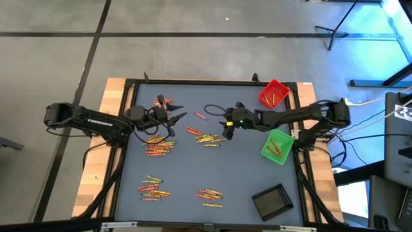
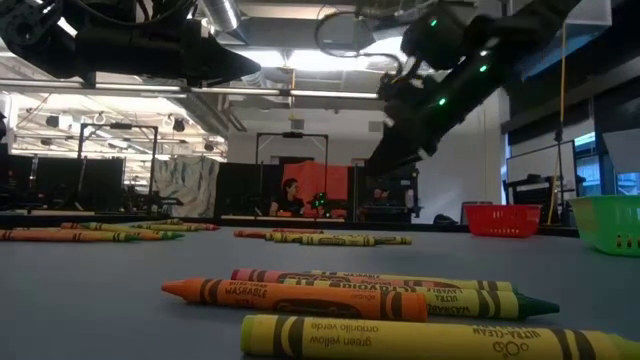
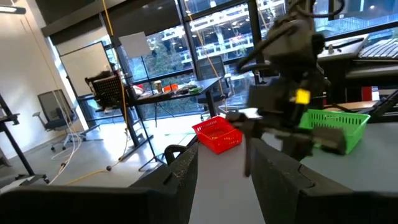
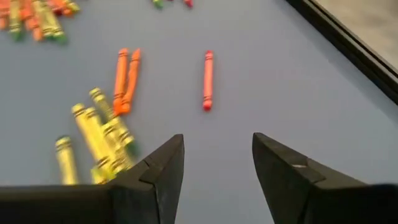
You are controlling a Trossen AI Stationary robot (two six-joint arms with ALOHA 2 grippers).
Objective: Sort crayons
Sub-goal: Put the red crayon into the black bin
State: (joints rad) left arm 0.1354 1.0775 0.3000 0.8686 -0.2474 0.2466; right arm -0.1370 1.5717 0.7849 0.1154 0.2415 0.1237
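Crayons lie flat in loose heaps on the grey-blue mat [image 1: 244, 174]: one heap [image 1: 159, 145] under my left arm, one [image 1: 203, 136] at mid-table, two [image 1: 153, 188] [image 1: 210, 196] near the front edge. A single red crayon [image 4: 208, 81] lies ahead of my right gripper [image 4: 217, 155], which hangs open above the mat beside an orange pair [image 4: 126, 79] and yellow crayons [image 4: 99, 134]. In the high view that gripper [image 1: 226, 133] is at mid-table. My left gripper [image 1: 179, 117] is held level and open above the mat, nothing between its fingers [image 3: 180, 177].
A red tray [image 1: 273, 93] stands at the far right corner, a green tray [image 1: 278, 147] at the right edge, and a black tray [image 1: 273, 201] at the near right. A few crayons [image 1: 161, 102] lie far left. Bare mat lies between the heaps.
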